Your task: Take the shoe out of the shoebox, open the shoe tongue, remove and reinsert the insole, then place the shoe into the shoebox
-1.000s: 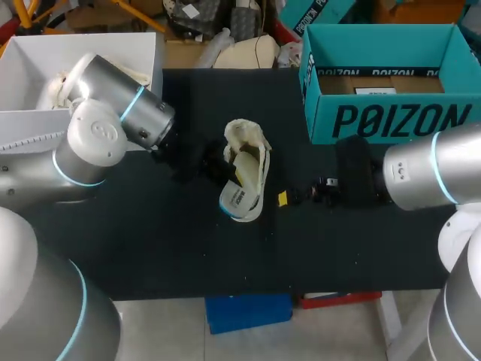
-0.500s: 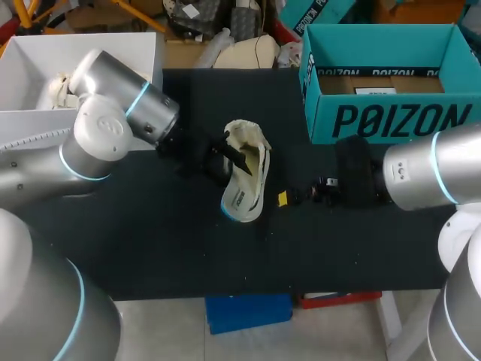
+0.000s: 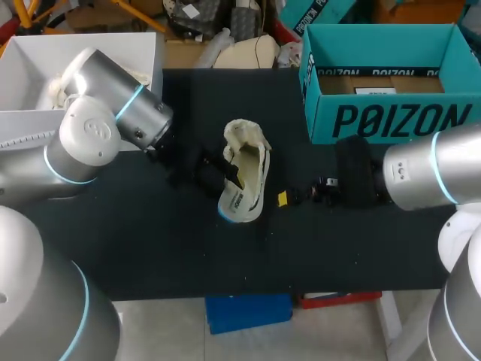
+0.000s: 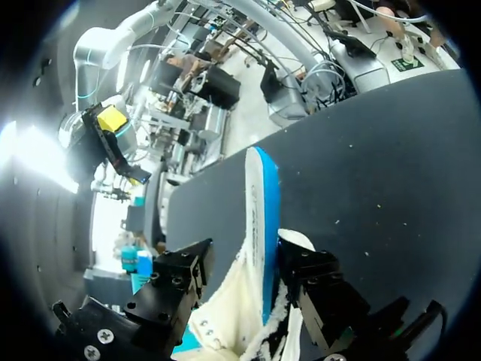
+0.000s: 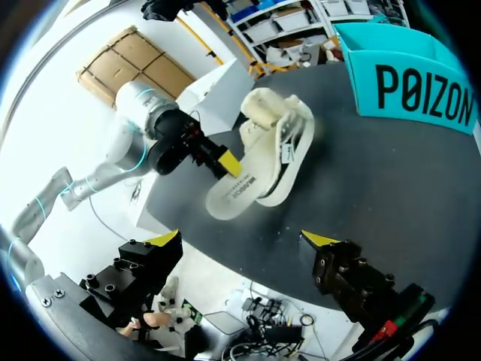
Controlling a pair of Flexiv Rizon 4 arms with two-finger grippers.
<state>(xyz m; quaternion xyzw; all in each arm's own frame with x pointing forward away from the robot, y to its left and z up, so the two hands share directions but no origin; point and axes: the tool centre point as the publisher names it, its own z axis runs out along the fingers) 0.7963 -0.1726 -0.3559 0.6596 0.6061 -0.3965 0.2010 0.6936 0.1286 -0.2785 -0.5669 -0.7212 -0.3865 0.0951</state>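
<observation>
A cream shoe (image 3: pixel 252 169) with its blue-edged insole partly out stands upright at the middle of the black table (image 3: pixel 150 241), toe toward the front edge. My left gripper (image 3: pixel 228 170) comes in from the left and straddles the insole. In the left wrist view the insole (image 4: pixel 261 203) runs up between the black fingers (image 4: pixel 180 274) of the left gripper (image 4: pixel 244 257), which stands open. From the right wrist view the shoe (image 5: pixel 274 150) lies ahead, with one yellow tip of the left gripper (image 5: pixel 225 162) at its insole. My right gripper (image 3: pixel 289 198) (image 5: pixel 243 239) stands open and empty, just right of the shoe. The teal shoebox (image 3: pixel 391 120) (image 5: pixel 421 86) sits open at the back right.
A white open box (image 3: pixel 83 45) stands at the table's back left, behind my left arm. Black tabletop (image 5: pixel 391 195) stretches between the shoe and the teal box and along the front edge.
My left gripper has opened and pushed in from the shoe's left side onto the shoe. The shoe has stayed about as it was, but its insole has moved. The right arm has kept still.
</observation>
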